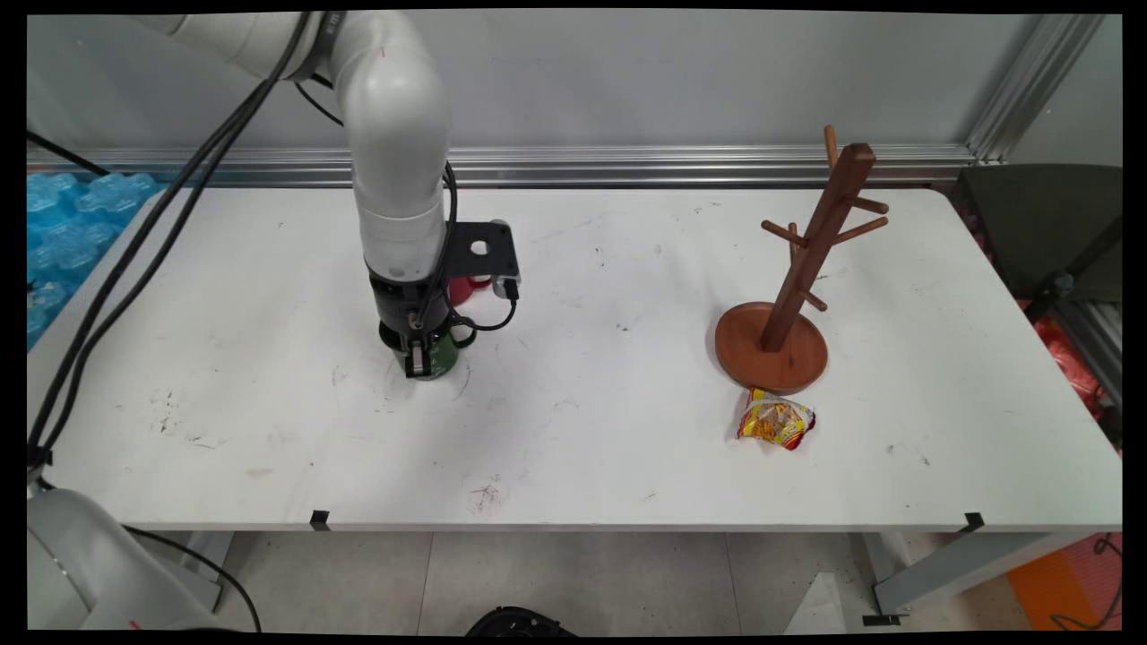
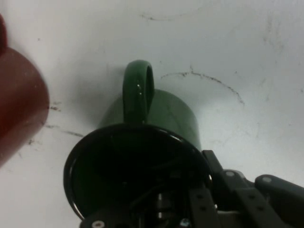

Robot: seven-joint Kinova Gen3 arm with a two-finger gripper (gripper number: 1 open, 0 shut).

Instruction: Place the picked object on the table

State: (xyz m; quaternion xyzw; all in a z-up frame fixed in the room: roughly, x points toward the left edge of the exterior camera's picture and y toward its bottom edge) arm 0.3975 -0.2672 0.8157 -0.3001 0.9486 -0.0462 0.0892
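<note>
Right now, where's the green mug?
In the main view the green mug stands left of centre on the white table, directly under the gripper, with a red mug just behind it.

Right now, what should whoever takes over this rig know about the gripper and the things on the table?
Gripper: low over the green mug, right at its rim; whether it grips the mug cannot be told.
Green mug: upright on the white table, left of centre, handle away from the gripper.
Red mug: just beyond the green one, mostly hidden by the arm.
Wooden mug tree: right side, no mugs on its pegs.
Snack packet: in front of the tree's base.
</note>
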